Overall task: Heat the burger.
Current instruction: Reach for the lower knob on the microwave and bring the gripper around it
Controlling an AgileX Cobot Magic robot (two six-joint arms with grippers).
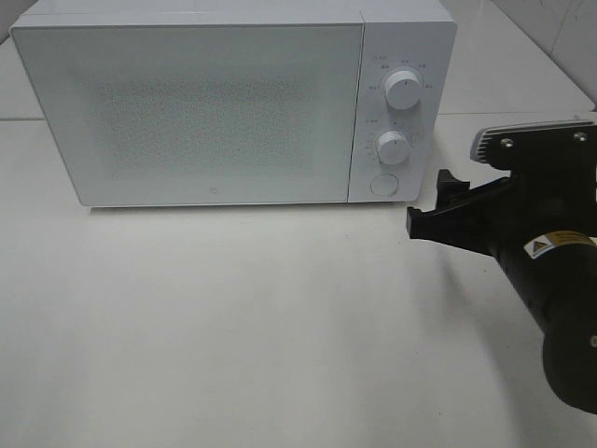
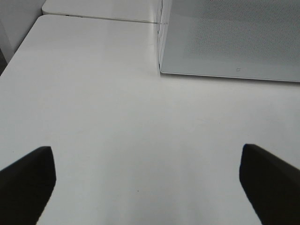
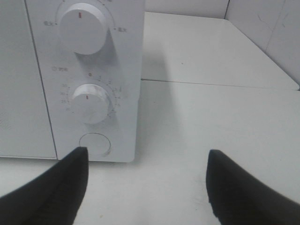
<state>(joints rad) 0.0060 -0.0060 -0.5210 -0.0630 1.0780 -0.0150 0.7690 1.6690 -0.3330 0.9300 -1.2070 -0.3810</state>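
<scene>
The right gripper [image 1: 432, 207], its 2 black fingers spread apart and holding nothing, hovers just in front of the lower right corner of a boxy white microwave oven [image 1: 187, 103]. It is level with the round white button [image 3: 95, 144] at the foot of the oven's control strip. Above that button sit the lower white numbered dial [image 3: 89, 103] and the upper white dial [image 3: 82, 26], each with a red pointer mark. The left gripper [image 2: 146, 151], also spread wide and empty, hangs over the bare white table [image 1: 233, 327] off the oven's front left corner. The oven's frosted door is closed, and the burger appears in none of the 3 views; whether it lies behind that door cannot be told. The step in hand looks to be working the controls. To do it well, the right arm should line up 1 fingertip squarely on the button, or bracket a dial evenly with both fingers. It should then push straight in so the oven does not skid backwards.
</scene>
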